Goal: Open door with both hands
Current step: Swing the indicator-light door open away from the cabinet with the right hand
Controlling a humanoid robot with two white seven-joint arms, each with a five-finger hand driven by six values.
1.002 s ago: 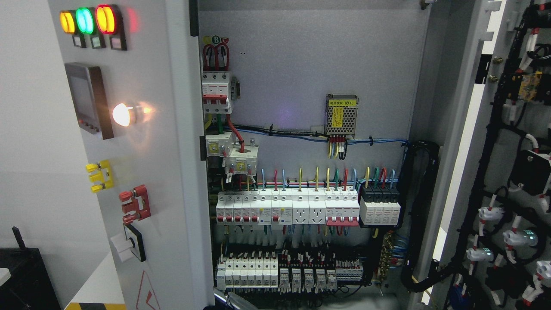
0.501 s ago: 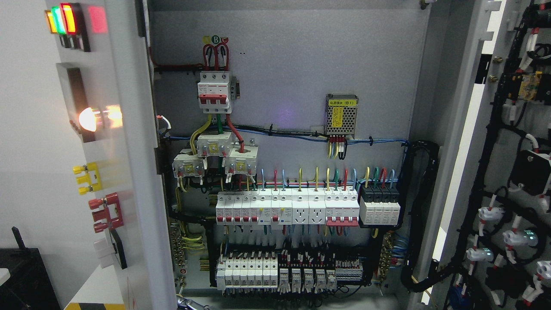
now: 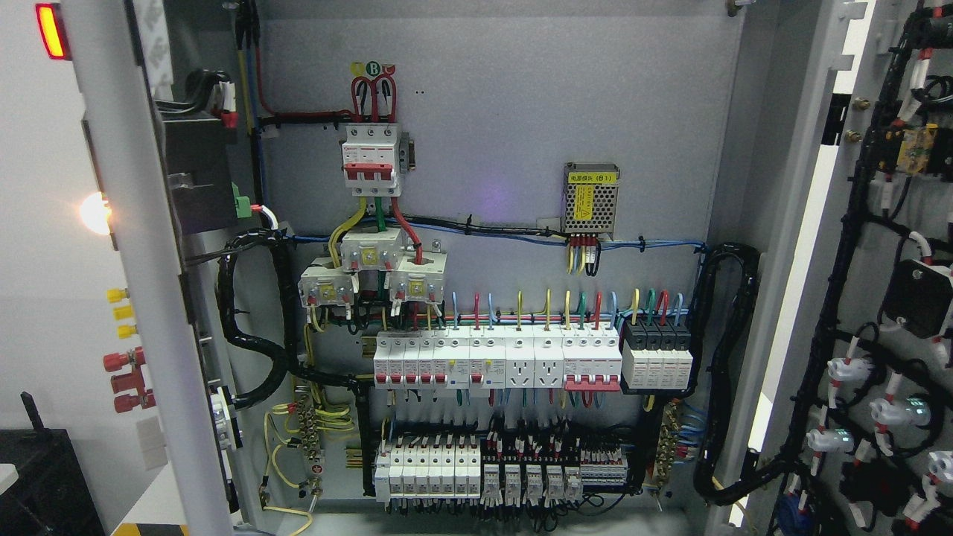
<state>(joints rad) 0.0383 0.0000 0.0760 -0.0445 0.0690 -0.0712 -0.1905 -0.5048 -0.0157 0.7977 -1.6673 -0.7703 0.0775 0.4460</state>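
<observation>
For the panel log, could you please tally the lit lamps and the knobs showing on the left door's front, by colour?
Red lamp: 1
White lamp: 1
Yellow knob: 1
Red knob: 1
Total on the left door: 4

Plain white wall [image 3: 45,260] at left, black box [image 3: 41,484] at its foot.
</observation>
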